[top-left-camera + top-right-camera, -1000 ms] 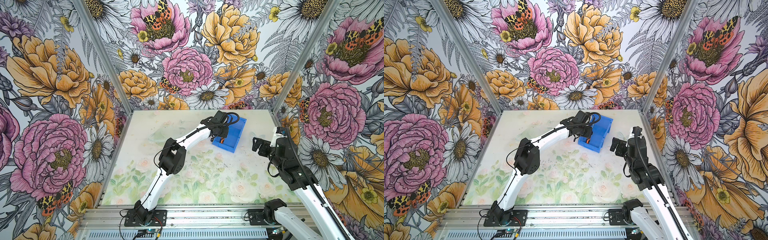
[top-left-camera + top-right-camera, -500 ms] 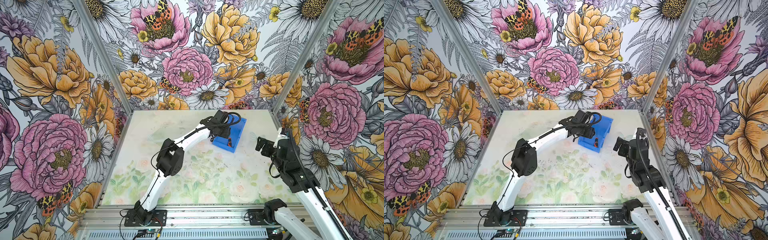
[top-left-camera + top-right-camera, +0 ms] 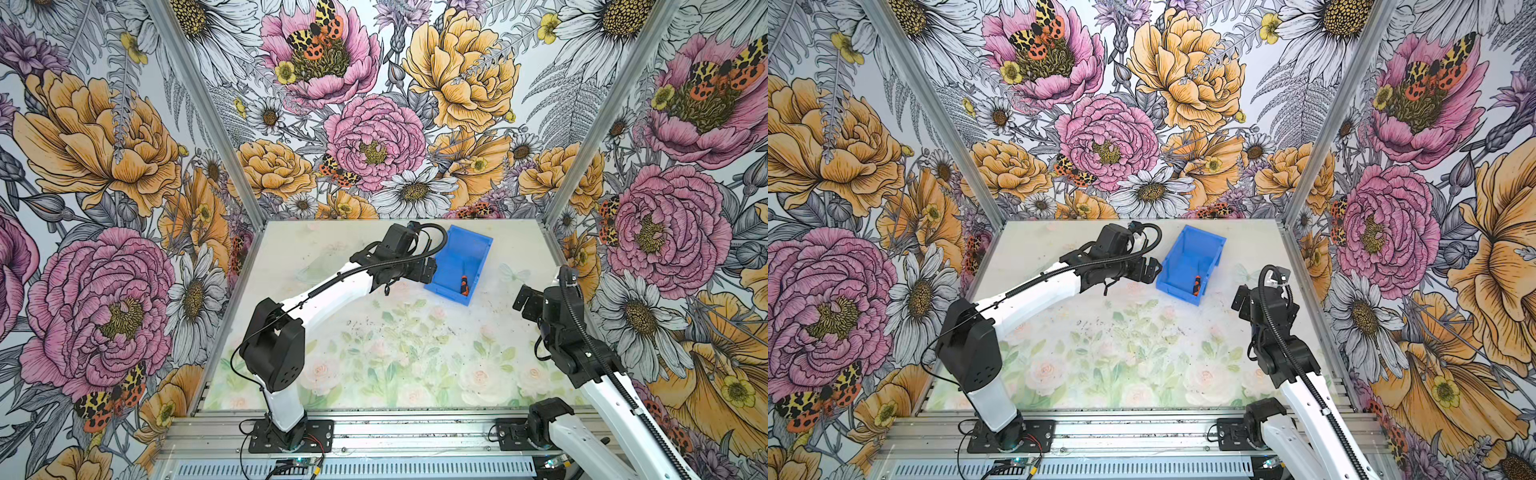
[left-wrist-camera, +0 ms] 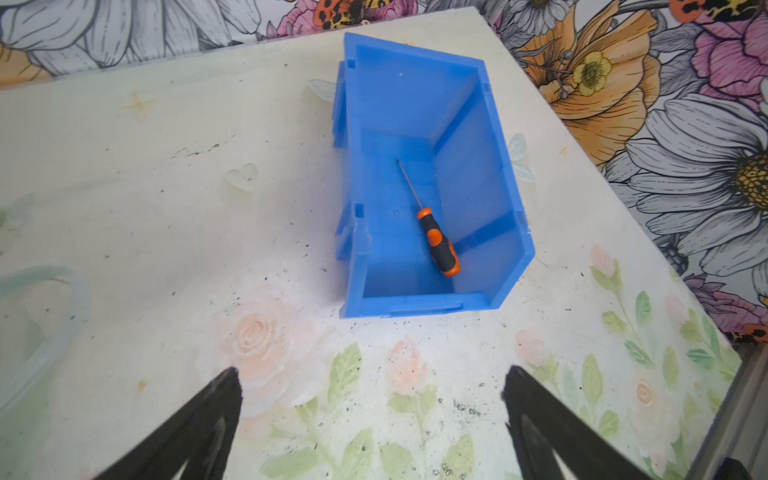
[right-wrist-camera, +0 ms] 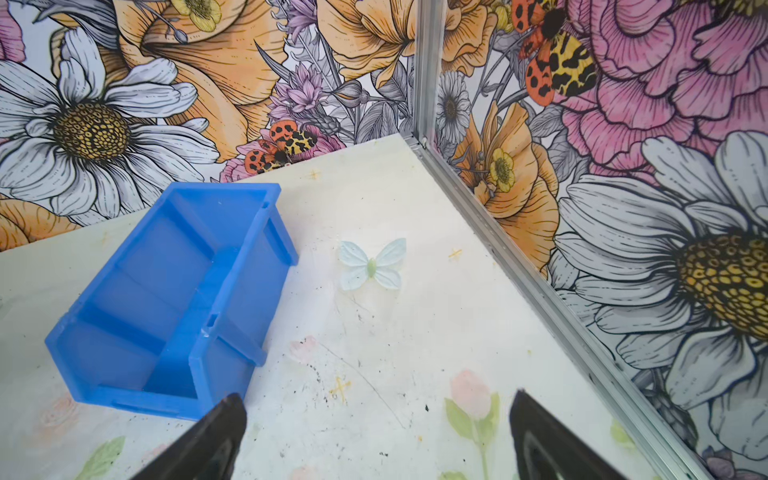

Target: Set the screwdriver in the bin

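Note:
The screwdriver (image 4: 438,245), orange-and-black handle and thin silver shaft, lies flat on the floor of the blue bin (image 4: 415,83). Both top views show the screwdriver (image 3: 463,284) (image 3: 1196,286) near the bin's (image 3: 469,241) (image 3: 1200,237) lower front end. My left gripper (image 4: 370,374) is open and empty, just left of the bin and clear of it (image 3: 430,270) (image 3: 1152,270). My right gripper (image 5: 378,399) is open too, holding nothing, to the right of the bin (image 5: 232,291) above the table (image 3: 523,299) (image 3: 1241,303). In the right wrist view the bin's wall hides the screwdriver.
The bin stands at the back right of the pale floral table (image 3: 374,353). Flower-printed walls close off the left, back and right, with a metal frame rail (image 5: 540,291) along the right edge. A printed butterfly (image 5: 372,266) marks the table beside the bin.
My left gripper has opened and drawn back leftward off the bin. The screwdriver now lies loose inside the bin. The right arm drifted slightly right.

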`<control>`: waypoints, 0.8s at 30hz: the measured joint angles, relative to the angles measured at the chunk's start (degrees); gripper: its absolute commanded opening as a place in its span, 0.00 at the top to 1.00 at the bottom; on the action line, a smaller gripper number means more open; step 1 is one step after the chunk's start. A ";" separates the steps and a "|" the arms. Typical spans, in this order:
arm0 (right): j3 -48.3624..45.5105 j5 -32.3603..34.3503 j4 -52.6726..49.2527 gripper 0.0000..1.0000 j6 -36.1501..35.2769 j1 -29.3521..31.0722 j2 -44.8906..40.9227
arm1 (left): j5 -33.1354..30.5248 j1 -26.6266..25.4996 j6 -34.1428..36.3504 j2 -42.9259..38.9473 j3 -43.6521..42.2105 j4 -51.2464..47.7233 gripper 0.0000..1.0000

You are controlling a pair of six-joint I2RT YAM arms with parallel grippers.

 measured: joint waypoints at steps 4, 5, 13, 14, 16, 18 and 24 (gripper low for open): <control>-4.70 0.44 5.25 0.00 -4.24 -0.02 -0.46 | -1.66 3.48 0.31 -5.97 -8.20 2.40 0.01; -5.66 0.42 6.40 0.01 -5.20 -0.20 -0.28 | -2.05 4.22 0.46 -7.39 -10.03 2.93 0.01; -10.75 -1.77 20.33 0.00 -12.13 -2.01 7.04 | -13.27 13.66 0.66 -22.16 -29.18 11.91 0.01; -11.06 -2.36 22.18 0.01 -12.70 -2.47 8.26 | -14.73 14.91 0.68 -23.74 -31.65 13.40 0.01; -11.45 -4.22 26.32 0.01 -13.62 -4.07 11.61 | -18.03 18.03 0.76 -27.32 -37.27 16.41 0.01; -11.85 -6.19 30.03 0.00 -13.88 -6.03 14.51 | -20.70 20.57 1.42 -29.20 -40.79 18.73 0.01; -12.68 -10.56 39.82 0.00 -15.08 -10.01 21.73 | -27.34 25.99 6.25 -30.51 -48.92 28.48 0.01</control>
